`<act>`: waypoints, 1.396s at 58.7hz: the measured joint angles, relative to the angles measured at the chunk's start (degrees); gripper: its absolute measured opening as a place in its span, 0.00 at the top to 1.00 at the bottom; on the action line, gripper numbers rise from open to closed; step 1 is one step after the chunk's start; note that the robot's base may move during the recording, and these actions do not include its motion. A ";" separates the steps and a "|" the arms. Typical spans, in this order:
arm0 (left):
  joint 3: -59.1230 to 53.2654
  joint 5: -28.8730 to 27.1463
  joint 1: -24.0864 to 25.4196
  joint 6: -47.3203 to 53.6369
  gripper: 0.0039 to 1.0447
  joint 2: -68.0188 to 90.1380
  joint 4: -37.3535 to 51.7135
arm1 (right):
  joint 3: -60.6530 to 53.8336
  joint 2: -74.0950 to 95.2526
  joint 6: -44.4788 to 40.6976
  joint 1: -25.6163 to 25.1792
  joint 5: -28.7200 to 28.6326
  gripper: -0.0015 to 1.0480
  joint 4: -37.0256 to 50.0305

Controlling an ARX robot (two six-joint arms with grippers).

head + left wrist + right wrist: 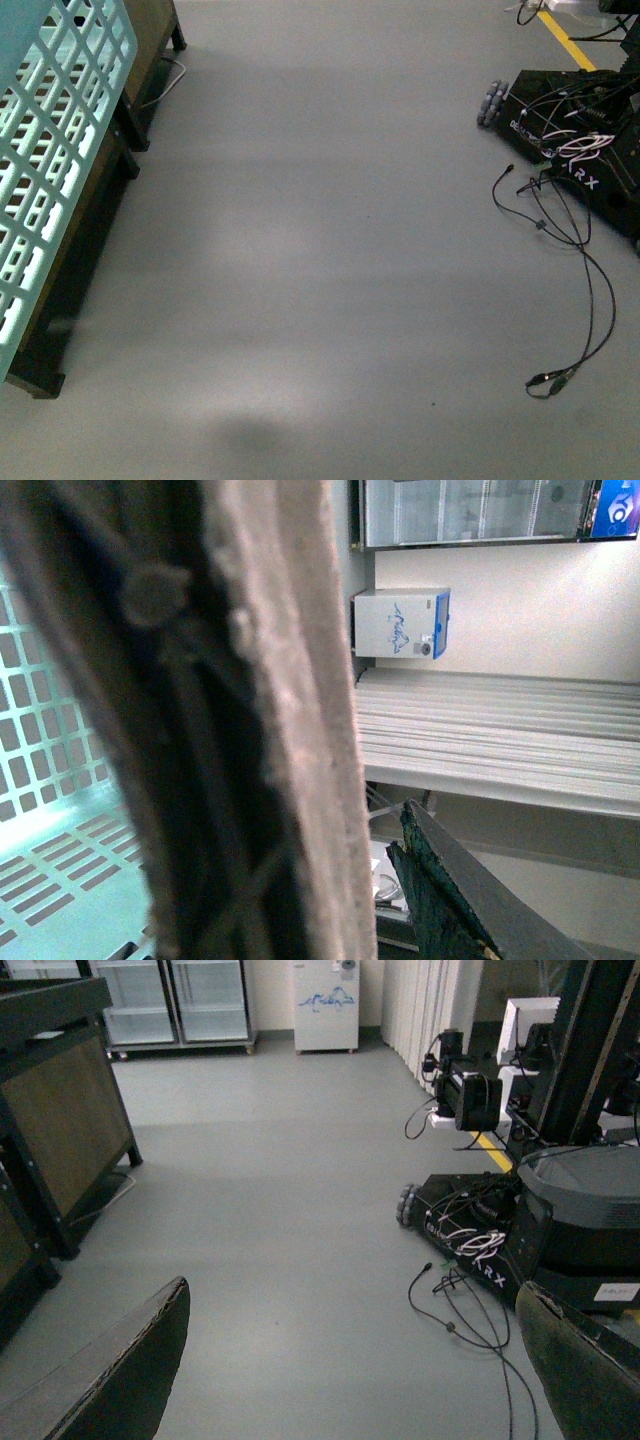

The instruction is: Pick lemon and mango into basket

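front view: light teal slotted basket (25,40), left.

Teal basket (62,150) — smooth, slotted plastic; grey floor (330,250) — matt, even finish.

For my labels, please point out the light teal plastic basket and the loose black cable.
light teal plastic basket (35,45): front view, plain side band.
loose black cable (550,382): front view, plug end.

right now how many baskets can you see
1: the teal basket at the left edge of the front view, cut off by the frame; the left wrist view shows it too. More may be out of frame.
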 joint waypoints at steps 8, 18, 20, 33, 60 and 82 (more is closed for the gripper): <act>0.00 0.09 0.00 -0.02 0.74 0.00 0.00 | 0.00 0.00 -0.02 -0.02 -0.02 0.08 0.00; 0.00 0.09 0.00 -0.04 0.74 0.00 0.00 | 0.00 0.00 -0.02 0.00 0.00 0.08 0.00; 0.00 0.09 0.00 -0.02 0.74 0.00 0.00 | 0.00 0.00 -0.02 0.00 -0.02 0.08 0.00; 0.00 0.02 0.00 0.00 0.74 0.00 0.00 | 0.00 0.00 0.00 -0.02 0.00 0.08 0.00; 0.00 -0.02 0.00 0.00 0.74 0.00 0.02 | 0.00 0.00 -0.02 0.00 -0.02 0.08 0.02; 0.09 1.40 -0.39 -0.76 0.74 -0.09 0.00 | 0.00 0.00 -0.02 0.00 0.22 0.08 0.02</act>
